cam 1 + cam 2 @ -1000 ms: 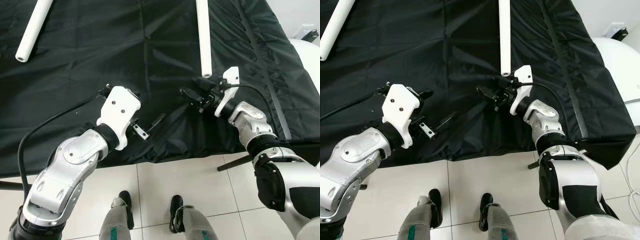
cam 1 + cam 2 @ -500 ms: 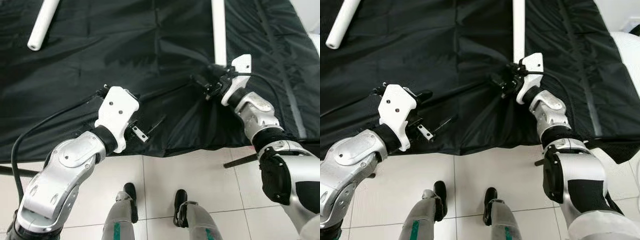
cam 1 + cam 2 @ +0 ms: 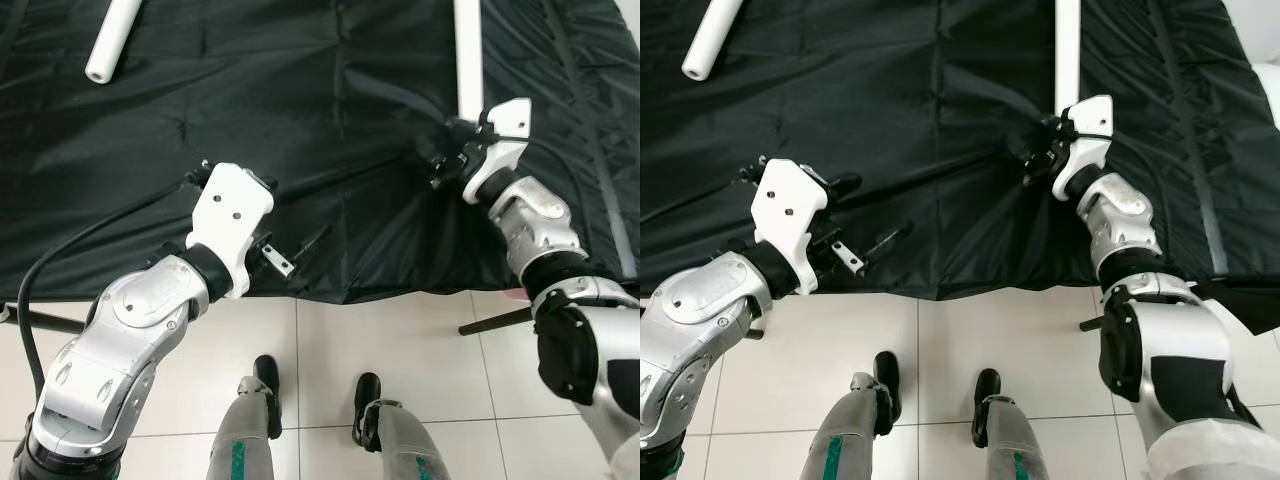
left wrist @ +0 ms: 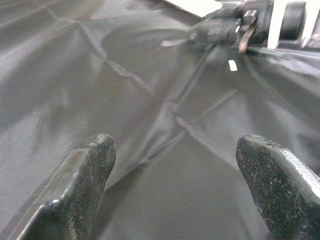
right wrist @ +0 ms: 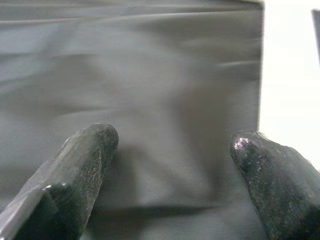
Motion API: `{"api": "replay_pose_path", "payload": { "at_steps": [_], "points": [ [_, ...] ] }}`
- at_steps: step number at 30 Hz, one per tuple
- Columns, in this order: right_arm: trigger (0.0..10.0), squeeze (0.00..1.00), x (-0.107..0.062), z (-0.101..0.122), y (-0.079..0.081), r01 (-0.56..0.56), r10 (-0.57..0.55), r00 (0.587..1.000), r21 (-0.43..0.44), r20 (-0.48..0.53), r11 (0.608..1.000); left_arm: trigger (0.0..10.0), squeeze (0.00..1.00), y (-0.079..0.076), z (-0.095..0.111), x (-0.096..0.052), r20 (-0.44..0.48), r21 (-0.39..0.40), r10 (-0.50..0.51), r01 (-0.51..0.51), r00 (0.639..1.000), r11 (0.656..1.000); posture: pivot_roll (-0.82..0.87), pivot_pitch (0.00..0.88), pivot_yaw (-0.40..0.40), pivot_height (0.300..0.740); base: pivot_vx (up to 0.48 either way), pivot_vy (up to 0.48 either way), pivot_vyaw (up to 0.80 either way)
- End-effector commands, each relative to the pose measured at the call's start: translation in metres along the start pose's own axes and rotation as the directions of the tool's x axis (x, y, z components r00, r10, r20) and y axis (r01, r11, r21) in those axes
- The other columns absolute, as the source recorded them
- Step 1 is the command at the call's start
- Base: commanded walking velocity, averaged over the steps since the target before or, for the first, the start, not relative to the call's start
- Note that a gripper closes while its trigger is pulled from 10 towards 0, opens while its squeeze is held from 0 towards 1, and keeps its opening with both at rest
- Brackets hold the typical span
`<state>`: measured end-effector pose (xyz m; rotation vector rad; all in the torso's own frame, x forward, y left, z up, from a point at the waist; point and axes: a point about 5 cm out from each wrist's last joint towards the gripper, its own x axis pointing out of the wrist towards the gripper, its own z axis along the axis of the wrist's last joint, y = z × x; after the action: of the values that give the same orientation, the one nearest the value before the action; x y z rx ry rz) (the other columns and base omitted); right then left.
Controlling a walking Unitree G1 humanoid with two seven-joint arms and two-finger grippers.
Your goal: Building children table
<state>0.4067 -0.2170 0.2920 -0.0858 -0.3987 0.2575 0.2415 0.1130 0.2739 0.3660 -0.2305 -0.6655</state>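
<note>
right gripper (image 3: 447, 165): fingers spread, empty, at near end of white tube (image 3: 468, 55)
left gripper (image 3: 290, 262): spread, empty, worktop (image 3: 300, 120) front edge
risk: fingers snag loose black cover, tube rolls away

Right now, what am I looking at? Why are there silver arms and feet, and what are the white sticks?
You are looking through a robot's eyes, down at its own silver arms and feet. Two pictures come from the cameras in its head. The other two come from small cameras on its wrists, looking along its black fingers. A black cloth covers the surface. Two white tubes lie on it, maybe table legs: one far left, one on the right. The right gripper is open beside the near end of the right tube. The left gripper is open over the cloth. Nothing is held.
</note>
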Motion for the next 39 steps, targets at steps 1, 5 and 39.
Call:
{"api": "replay_pose_path", "payload": {
  "at_steps": [1,5,39],
  "points": [
    [10.0,0.0,-0.007,-0.001,-0.015,0.086,-0.086,0.996,-0.023,-0.005,0.996,10.0,0.0,-0.004,-0.002,0.0,-0.006,-0.006,-0.01,0.01,1.0,1.0,0.09,0.501,-0.037,0.74,0.0,0.0,0.0],
    [10.0,0.0,-0.006,0.01,-0.026,0.197,-0.196,0.98,-0.065,0.013,0.978,10.0,0.0,-0.003,-0.002,0.002,-0.008,-0.005,-0.011,0.011,1.0,1.0,0.09,0.488,-0.031,0.74,0.0,0.0,0.0],
    [10.0,0.0,0.002,0.077,0.018,-0.022,0.009,0.875,0.02,0.484,1.0,10.0,0.0,0.092,0.027,0.006,0.185,0.04,0.273,-0.285,0.944,0.958,0.04,0.273,-0.038,0.74,0.0,0.0,0.0]
  ]
}}
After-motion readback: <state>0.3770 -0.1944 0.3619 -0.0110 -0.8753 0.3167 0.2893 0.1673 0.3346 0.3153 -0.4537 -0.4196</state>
